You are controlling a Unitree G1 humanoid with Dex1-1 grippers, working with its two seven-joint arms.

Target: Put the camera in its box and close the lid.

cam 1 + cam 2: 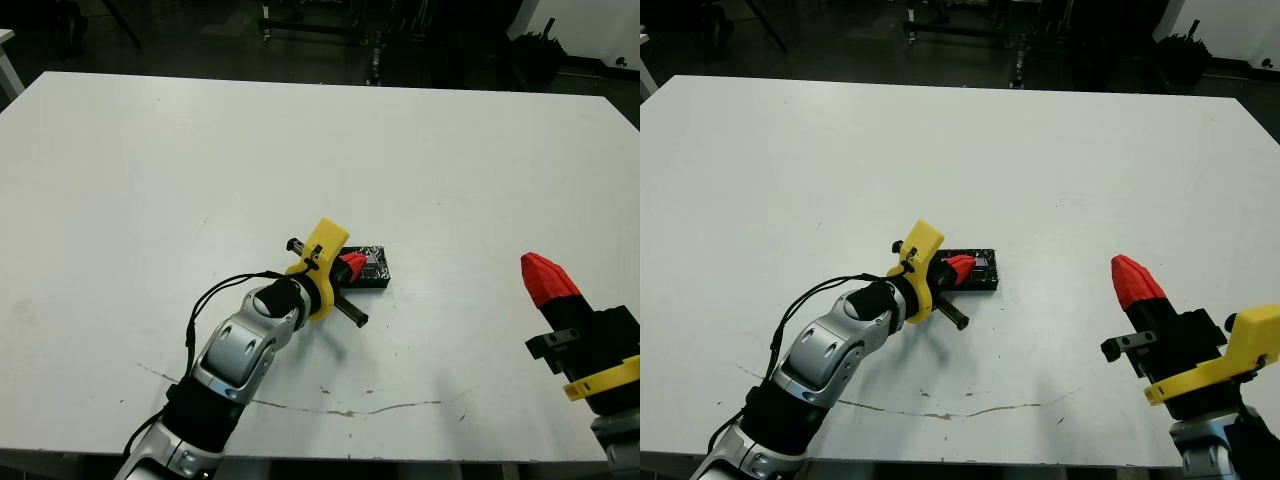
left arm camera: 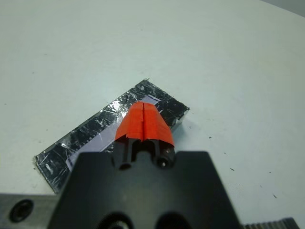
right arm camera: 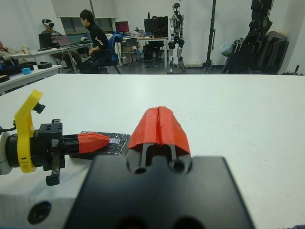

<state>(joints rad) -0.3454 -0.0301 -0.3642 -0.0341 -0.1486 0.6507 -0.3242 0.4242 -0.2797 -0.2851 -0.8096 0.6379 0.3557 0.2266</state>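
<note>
The lid (image 2: 90, 133), a glossy black slab with a pale strip, lies flat on the white table (image 1: 150, 180) near its middle. It also shows as the lid (image 1: 373, 267) in the head views. My left gripper (image 2: 144, 120) is shut, and its red fingertips (image 1: 351, 266) rest on top of the lid, over its middle. I cannot tell the box apart beneath the lid, and the camera is hidden. My right gripper (image 1: 545, 276) is shut and holds nothing. It hovers well to the right of the lid.
A thin dark scratch (image 1: 350, 408) runs along the table near its front edge. Beyond the far edge, people sit at desks (image 3: 93, 43), and a humanoid robot (image 3: 177, 33) and dark equipment stands are there too.
</note>
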